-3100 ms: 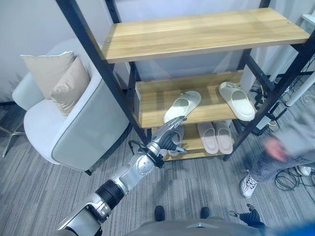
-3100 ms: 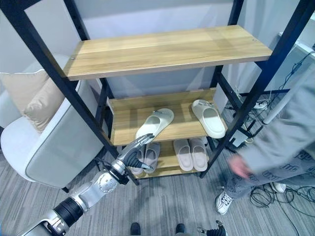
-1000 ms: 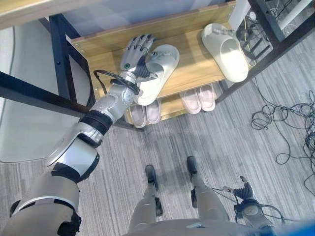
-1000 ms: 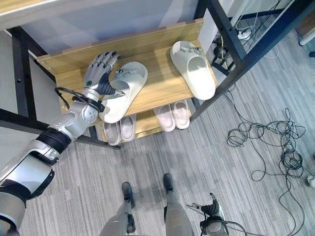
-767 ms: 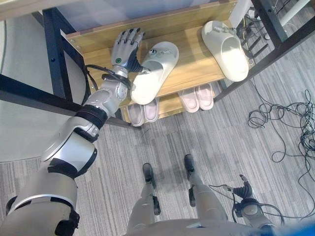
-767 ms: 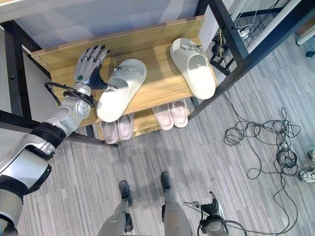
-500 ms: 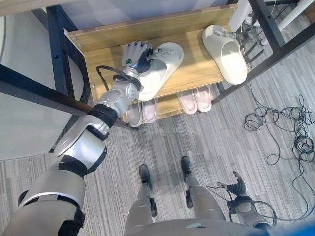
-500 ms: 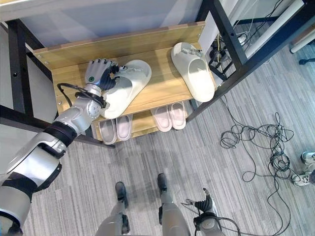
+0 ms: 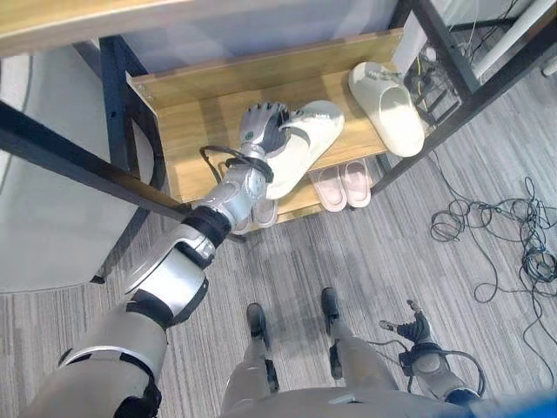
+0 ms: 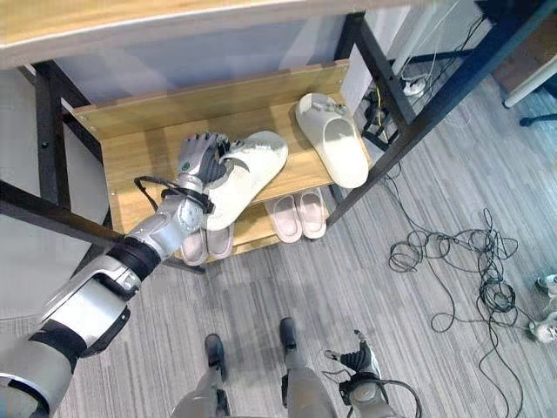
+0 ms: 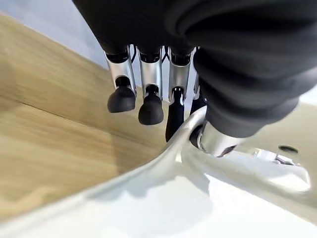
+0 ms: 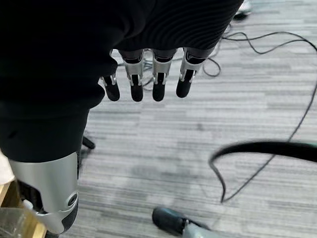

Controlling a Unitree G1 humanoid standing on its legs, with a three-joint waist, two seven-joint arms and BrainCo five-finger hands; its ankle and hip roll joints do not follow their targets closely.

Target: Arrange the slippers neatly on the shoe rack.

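Observation:
Two cream slippers lie on the middle wooden shelf [image 9: 198,131] of the rack. The left cream slipper [image 9: 306,146] lies askew, toe pointing back right, heel out past the shelf's front edge. My left hand [image 9: 261,129] is shut on the side of its upper, by the foot opening; in the left wrist view the dark-tipped fingers [image 11: 150,108] curl over the pale slipper [image 11: 198,198]. The right cream slipper [image 9: 388,97] lies apart at the shelf's right end. My right hand [image 9: 416,334] hangs open low by the floor, its fingers [image 12: 158,84] straight.
Two pairs of pale pink slippers sit on the bottom shelf, one [image 9: 343,184] in the middle and one [image 10: 205,245] partly behind my arm. Black rack posts [image 9: 78,155] cross at the left. A grey armchair [image 9: 35,226] stands at the left. Cables [image 9: 496,233] loop on the floor at the right.
My left hand came down a little, reached beside the left cream slipper, then closed on it and carried it rightward, closer to the other slipper. The camera shifted too.

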